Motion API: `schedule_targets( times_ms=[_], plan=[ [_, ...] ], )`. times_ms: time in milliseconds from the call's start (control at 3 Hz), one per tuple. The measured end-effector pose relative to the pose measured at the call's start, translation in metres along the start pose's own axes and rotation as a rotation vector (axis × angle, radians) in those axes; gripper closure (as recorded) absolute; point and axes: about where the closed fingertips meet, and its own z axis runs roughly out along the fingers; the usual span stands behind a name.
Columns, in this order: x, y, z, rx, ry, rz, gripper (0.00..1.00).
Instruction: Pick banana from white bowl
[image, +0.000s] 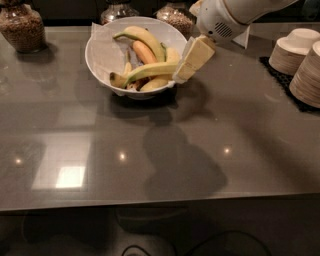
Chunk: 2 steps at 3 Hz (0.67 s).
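glossy grey counter (75, 125), pincer (182, 76) at white bowl (89, 59) rim, beside banana (150, 70), spread unclear

Glossy grey counter (150, 150) showed light spots; jars (20, 27) stood along its back edge, bowl stacks (295, 50) on a black mat (280, 80) at right. Gripper (181, 76) hung over the far side.

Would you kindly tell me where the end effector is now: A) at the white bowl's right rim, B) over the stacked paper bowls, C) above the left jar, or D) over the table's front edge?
A: the end effector is at the right rim of the white bowl, beside the banana.
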Motion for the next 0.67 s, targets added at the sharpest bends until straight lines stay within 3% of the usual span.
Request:
schedule_targets(
  times_ms=[667],
  plan=[
    [-0.007, -0.006, 0.016, 0.005, -0.024, -0.034, 0.00]
  ],
)
